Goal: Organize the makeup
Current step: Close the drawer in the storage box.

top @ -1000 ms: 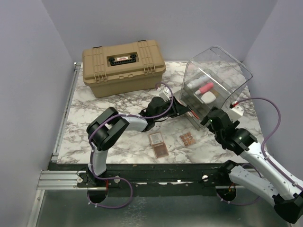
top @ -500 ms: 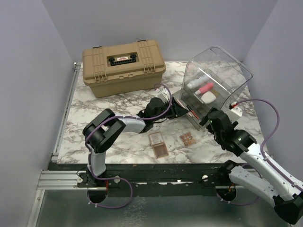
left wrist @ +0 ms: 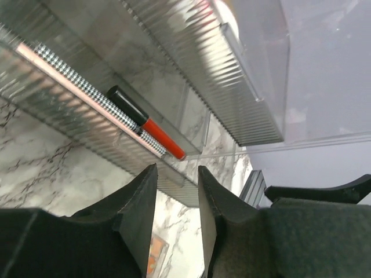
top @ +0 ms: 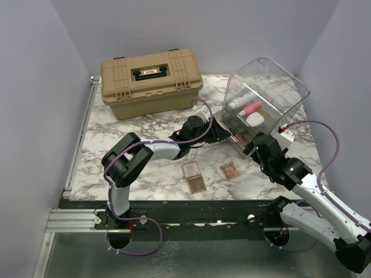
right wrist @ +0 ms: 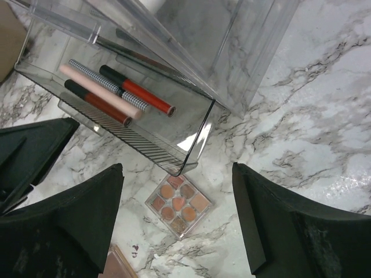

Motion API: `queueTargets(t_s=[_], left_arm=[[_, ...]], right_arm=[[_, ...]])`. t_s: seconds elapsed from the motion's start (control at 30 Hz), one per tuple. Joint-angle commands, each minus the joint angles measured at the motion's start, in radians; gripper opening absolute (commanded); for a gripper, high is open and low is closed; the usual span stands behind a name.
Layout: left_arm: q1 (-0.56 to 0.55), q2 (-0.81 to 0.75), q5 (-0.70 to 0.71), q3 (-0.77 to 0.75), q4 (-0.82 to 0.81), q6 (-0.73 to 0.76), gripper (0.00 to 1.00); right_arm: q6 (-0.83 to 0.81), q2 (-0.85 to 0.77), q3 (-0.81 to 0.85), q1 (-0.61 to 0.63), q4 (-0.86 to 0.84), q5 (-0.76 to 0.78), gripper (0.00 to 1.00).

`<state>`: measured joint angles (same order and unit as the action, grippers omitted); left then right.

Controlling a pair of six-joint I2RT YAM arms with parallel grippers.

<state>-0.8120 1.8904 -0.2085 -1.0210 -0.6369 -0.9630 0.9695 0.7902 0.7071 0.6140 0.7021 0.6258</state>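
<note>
The clear bin [top: 272, 75] holds a white tube [top: 240, 98], a pink tube [top: 252, 108] and a white oval piece [top: 255, 119]. Its lowest drawer [right wrist: 194, 145] is pulled out and holds four pencils: red and black [right wrist: 136, 88], pink, checkered [right wrist: 104, 86] and dark red [right wrist: 95, 102]. My left gripper [top: 222, 132] is narrowly open and empty at the drawer's front; its view shows the red and black pencil [left wrist: 145, 123]. My right gripper [right wrist: 177, 174] is wide open above a small square eyeshadow palette [right wrist: 178, 209], which also shows in the top view [top: 229, 170].
One more palette lies on the marble table in front of the left arm. A large tan hard case [top: 151, 81] stands shut at the back left. A white block [top: 286, 136] right of the bin is part of my right arm.
My right gripper has crept a little left and forward toward the drawer. My left arm's elbow has shifted slightly; its gripper stays at the drawer front.
</note>
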Motion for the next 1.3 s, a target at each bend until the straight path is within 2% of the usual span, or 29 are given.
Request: queueTargets(t_s=[0.0, 0.1, 0.3, 0.4, 0.6, 0.83, 1.13, 1.27], left_arm=[[-0.004, 0.032, 0.036, -0.063, 0.008, 0.029, 0.33], [-0.003, 0.047, 0.024, -0.084, 0.002, 0.037, 0.28], [-0.005, 0.068, 0.015, -0.077, -0.017, 0.005, 0.25], [-0.005, 0.022, 0.033, -0.039, -0.024, 0.011, 0.37], [-0.005, -0.069, 0.052, -0.001, -0.023, 0.049, 0.47], [-0.005, -0.022, 0.081, 0.039, -0.01, 0.0, 0.44], [-0.006, 0.054, 0.069, -0.036, -0.011, 0.007, 0.41], [-0.006, 0.086, 0.073, -0.071, -0.012, 0.003, 0.36]], right_arm=[[0.027, -0.032, -0.009, 0.0, -0.011, 0.018, 0.81], [0.033, -0.051, -0.012, 0.001, -0.004, 0.032, 0.8], [0.035, -0.065, 0.0, 0.001, 0.02, 0.047, 0.8], [0.037, -0.065, 0.0, 0.0, 0.028, 0.048, 0.8], [0.042, -0.057, -0.012, 0.001, 0.013, 0.031, 0.8], [0.043, -0.047, -0.005, 0.0, 0.018, 0.025, 0.81], [0.036, -0.068, -0.01, 0.001, 0.027, 0.045, 0.8], [0.036, -0.063, -0.009, 0.0, 0.032, 0.04, 0.81]])
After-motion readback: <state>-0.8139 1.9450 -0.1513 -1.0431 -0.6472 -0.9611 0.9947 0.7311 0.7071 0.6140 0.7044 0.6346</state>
